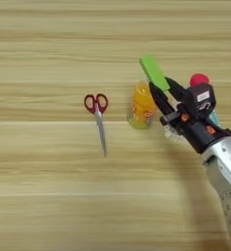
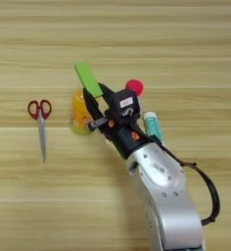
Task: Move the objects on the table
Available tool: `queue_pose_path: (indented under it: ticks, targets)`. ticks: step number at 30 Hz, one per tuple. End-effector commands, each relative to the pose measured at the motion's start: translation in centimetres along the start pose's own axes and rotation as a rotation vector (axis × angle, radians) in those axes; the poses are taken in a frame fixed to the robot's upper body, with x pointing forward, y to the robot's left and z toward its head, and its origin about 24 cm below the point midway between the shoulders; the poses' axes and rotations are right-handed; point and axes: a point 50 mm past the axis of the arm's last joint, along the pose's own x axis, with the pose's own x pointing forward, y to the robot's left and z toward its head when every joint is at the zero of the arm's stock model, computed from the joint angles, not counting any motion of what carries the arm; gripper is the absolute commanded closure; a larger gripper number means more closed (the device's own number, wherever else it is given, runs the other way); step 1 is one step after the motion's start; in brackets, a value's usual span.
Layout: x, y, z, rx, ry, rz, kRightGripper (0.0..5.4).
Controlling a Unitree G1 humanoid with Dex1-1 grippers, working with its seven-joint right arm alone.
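Observation:
My right gripper (image 1: pixel 162 89) is shut on the flat light-green block (image 1: pixel 154 72), which sticks up and to the left from between the two black fingers, lifted above the table (image 1: pixel 49 196). Just left of the fingers stands the orange juice bottle (image 1: pixel 143 107). Red-handled scissors (image 1: pixel 97 117) lie further left, blades pointing toward me. Behind the gripper shows the red cap (image 2: pixel 134 87) of the clear bottle; its body is hidden by the gripper. The teal-and-white glue-stick tube (image 2: pixel 152 126) lies right of the wrist.
My silver forearm (image 2: pixel 164 196) comes in from the bottom edge, with a black cable (image 2: pixel 213 196) looping at its right side. Bare wood stretches across the left and the near part of the table.

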Motion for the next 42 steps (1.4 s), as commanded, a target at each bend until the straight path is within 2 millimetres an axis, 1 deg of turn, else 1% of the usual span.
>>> queue_pose_path:
  ticks: [1, 11, 19, 26, 33, 42]
  targets:
    - [0.2, -1.1, 2.6, -0.070, -0.111, -0.034, 4.01]
    - [-0.9, -4.1, 3.0, -0.106, -0.093, -0.178, 4.01]
    - [-1.8, -6.0, 2.9, -0.124, -0.067, -0.261, 4.01]
    - [-2.4, -8.3, 2.5, -0.139, -0.032, -0.370, 4.01]
    - [-2.6, -9.3, 1.3, -0.137, 0.026, -0.433, 4.01]
    - [-3.0, -11.1, -1.6, -0.135, 0.163, -0.499, 4.01]
